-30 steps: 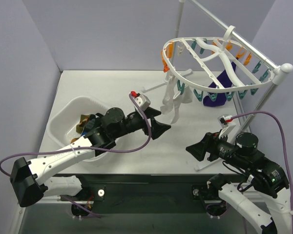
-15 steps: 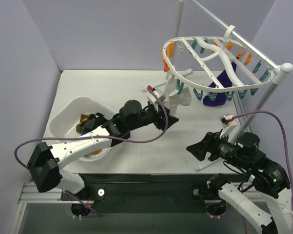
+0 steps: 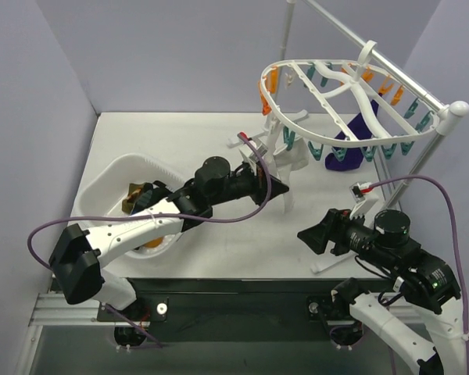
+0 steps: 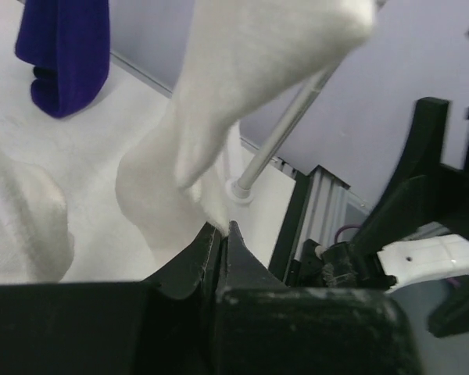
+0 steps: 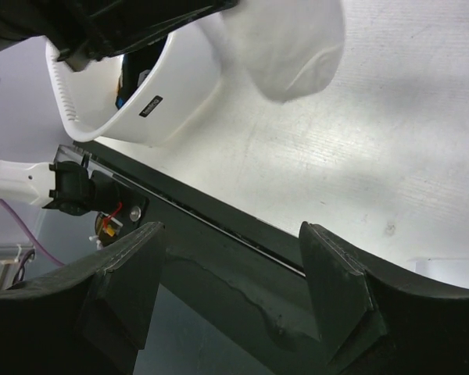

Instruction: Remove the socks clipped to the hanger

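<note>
Over the white table (image 3: 180,141), your left claw (image 3: 279,190) has just reached the white sock (image 3: 293,159) and pinches it tight — ready to tug. The right claw (image 3: 311,237) gapes wide.

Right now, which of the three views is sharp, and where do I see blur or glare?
Top external: sharp and evenly lit, the hanger crisp. Left wrist: the white sock near the lens is soft, the right end effector dark and blurred. Right wrist: the right end effector is dark with little detail; the table shows a mild sheen.
</note>
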`<move>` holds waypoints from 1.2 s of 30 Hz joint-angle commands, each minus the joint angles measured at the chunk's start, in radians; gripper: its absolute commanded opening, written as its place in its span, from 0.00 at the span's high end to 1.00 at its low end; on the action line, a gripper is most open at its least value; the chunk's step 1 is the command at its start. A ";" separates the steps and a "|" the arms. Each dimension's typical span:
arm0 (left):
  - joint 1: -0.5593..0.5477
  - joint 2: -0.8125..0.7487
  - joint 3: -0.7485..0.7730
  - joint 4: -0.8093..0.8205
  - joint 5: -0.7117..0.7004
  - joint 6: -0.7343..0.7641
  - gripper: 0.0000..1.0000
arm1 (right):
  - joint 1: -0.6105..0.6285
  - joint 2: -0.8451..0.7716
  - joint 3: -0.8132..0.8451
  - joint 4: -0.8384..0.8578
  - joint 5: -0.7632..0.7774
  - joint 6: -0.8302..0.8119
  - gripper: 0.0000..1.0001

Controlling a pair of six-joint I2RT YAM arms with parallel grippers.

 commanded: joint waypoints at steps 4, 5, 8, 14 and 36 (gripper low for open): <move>-0.003 -0.100 -0.059 0.202 0.167 -0.232 1.00 | 0.006 0.031 -0.070 0.103 0.014 0.016 0.25; -0.003 -0.102 -0.067 0.214 0.178 -0.275 1.00 | 0.005 0.032 -0.073 0.121 0.009 0.014 0.23; -0.011 -0.105 -0.088 0.269 0.206 -0.332 1.00 | 0.005 0.040 -0.082 0.166 -0.016 0.010 0.22; -0.048 -0.092 -0.076 0.268 0.207 -0.353 1.00 | 0.006 0.078 -0.099 0.256 -0.084 0.020 0.24; -0.080 -0.171 0.148 -0.122 -0.118 -0.061 0.18 | 0.011 0.045 -0.151 0.307 -0.108 0.051 1.00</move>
